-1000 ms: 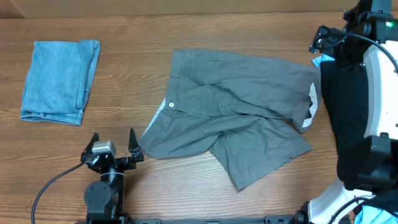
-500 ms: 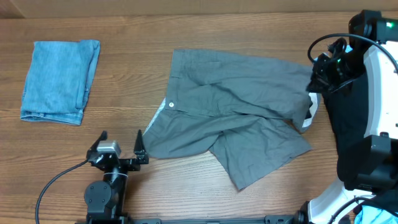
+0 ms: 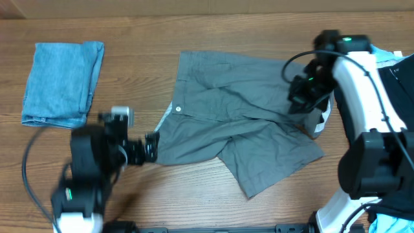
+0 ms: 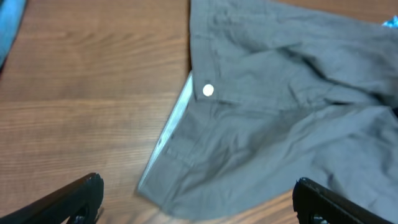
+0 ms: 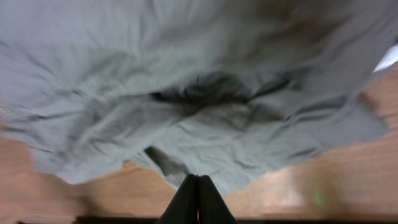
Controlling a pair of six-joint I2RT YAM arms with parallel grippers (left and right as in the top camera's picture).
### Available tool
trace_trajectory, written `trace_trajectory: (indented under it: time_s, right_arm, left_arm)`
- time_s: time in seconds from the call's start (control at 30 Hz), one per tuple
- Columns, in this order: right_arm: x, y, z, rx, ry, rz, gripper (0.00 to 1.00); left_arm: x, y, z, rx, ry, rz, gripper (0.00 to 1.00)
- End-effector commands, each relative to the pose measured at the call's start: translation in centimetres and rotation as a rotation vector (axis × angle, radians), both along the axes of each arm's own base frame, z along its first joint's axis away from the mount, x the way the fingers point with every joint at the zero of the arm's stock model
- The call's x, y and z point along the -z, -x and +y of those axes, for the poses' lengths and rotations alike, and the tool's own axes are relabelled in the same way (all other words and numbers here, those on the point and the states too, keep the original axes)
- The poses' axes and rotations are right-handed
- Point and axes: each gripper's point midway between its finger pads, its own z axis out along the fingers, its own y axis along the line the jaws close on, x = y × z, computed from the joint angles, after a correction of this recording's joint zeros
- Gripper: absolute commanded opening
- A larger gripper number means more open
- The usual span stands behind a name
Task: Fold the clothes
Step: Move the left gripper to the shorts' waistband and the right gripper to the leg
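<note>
Nearest, the left gripper (image 4: 198, 190) hangs just short of the waist corner of the shorts (image 3: 239, 123), its fingers wide and holding nothing; the shorts lie spread on the middle of the table (image 3: 194, 39), both legs out, no fold made, so I judge the task barely begun. Further right, the right gripper (image 5: 198, 182) hovers over the shorts' right side, fingers pressed together with no cloth seen between them. At the far left lies 1 folded denim piece (image 3: 61, 84); a black garment (image 3: 401, 87) waits at the right edge. The left wrist and overhead views both show the button (image 4: 208, 91) and pale lining clearly; only the overhead view shows all of the denim and both arms.
</note>
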Motion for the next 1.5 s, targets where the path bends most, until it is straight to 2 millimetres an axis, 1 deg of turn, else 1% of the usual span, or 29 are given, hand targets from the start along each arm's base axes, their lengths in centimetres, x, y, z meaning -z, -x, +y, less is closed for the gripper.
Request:
trace_trajectory:
  time_s: [0.0, 0.07, 0.1, 0.13, 0.2, 0.27, 0.37, 0.4, 0.47, 0.53, 0.57, 0.67, 0.73, 0.77, 0.83, 0.93, 1.0, 1.1, 1.17, 1.3, 1.4, 1.47]
  right_arm:
    - [1.2, 1.2, 1.2, 0.038, 0.147, 0.046, 0.04]
    - [1.3, 1.8, 2.5, 0.023, 0.160, 0.054, 0.04]
    - [1.3, 2.1, 3.3, 0.015, 0.164, 0.055, 0.04]
    - [1.4, 2.3, 3.7, 0.011, 0.166, 0.054, 0.04]
    - [1.8, 3.4, 4.6, 0.010, 0.183, 0.066, 0.04]
    - [2.6, 4.5, 4.7, 0.025, 0.210, 0.070, 0.04]
    - [3.9, 5.9, 4.3, 0.053, 0.222, 0.064, 0.04]
    - [4.2, 6.3, 4.2, 0.056, 0.219, 0.057, 0.04]
    - [5.5, 7.3, 3.4, 0.097, 0.234, 0.040, 0.04]
    - [7.2, 8.4, 2.9, 0.137, 0.245, 0.043, 0.04]
    - [8.4, 9.1, 2.8, 0.154, 0.242, 0.054, 0.04]
    - [11.5, 10.5, 2.4, 0.155, 0.240, 0.060, 0.04]
    - [12.5, 10.8, 2.0, 0.166, 0.243, 0.054, 0.04]
    - [12.7, 10.9, 1.7, 0.175, 0.249, 0.053, 0.04]
    - [12.9, 10.9, -0.1, 0.234, 0.313, 0.057, 0.04]
    - [12.9, 10.7, -1.2, 0.267, 0.326, 0.060, 0.04]
    - [12.9, 10.7, -2.3, 0.279, 0.367, 0.054, 0.04]
    - [12.6, 11.4, -4.6, 0.304, 0.447, 0.081, 0.04]
    - [12.5, 11.6, -5.6, 0.328, 0.466, 0.094, 0.04]
    - [12.0, 12.8, -9.2, 0.392, 0.566, 0.138, 0.04]
    - [11.9, 13.3, -11.0, 0.446, 0.558, 0.166, 0.04]
    - [12.0, 13.3, -11.5, 0.480, 0.532, 0.175, 0.04]
  left_arm:
    - [-0.8, -3.6, -2.1, 0.115, 0.061, 0.145, 1.00]
    - [0.2, -5.2, -3.1, 0.149, 0.112, 0.215, 1.00]
    - [1.6, -6.2, -3.5, 0.163, 0.139, 0.270, 1.00]
    - [2.4, -6.6, -3.7, 0.166, 0.149, 0.299, 1.00]
    - [6.1, -7.4, -3.8, 0.155, 0.168, 0.412, 1.00]
    - [8.8, -7.5, -3.8, 0.116, 0.193, 0.516, 1.00]
    - [10.5, -7.8, -3.8, 0.099, 0.202, 0.558, 1.00]
    - [10.7, -8.1, -3.8, 0.100, 0.201, 0.553, 1.00]
    - [10.6, -8.7, -3.8, 0.104, 0.199, 0.525, 1.00]
    - [10.4, -9.4, -3.8, 0.107, 0.197, 0.495, 1.00]
    - [10.4, -9.7, -3.8, 0.111, 0.189, 0.480, 1.00]
    - [10.2, -10.5, -3.6, 0.117, 0.168, 0.437, 1.00]
    - [10.2, -10.8, -3.5, 0.131, 0.151, 0.419, 1.00]
    - [10.2, -10.8, -3.4, 0.145, 0.138, 0.409, 1.00]
    - [10.3, -10.8, -3.4, 0.166, 0.124, 0.402, 1.00]
    - [10.3, -10.8, -3.4, 0.183, 0.113, 0.395, 1.00]
    - [10.5, -10.7, -3.1, 0.172, 0.096, 0.402, 1.00]
    - [11.5, -10.2, -2.2, 0.143, 0.046, 0.427, 1.00]
    - [12.1, -9.9, -1.9, 0.130, 0.026, 0.436, 1.00]
    - [12.7, -9.5, -1.9, 0.131, 0.029, 0.447, 1.00]
    - [12.6, -9.5, -1.9, 0.131, 0.029, 0.446, 1.00]
    - [12.8, -9.4, -1.9, 0.143, 0.014, 0.444, 1.00]
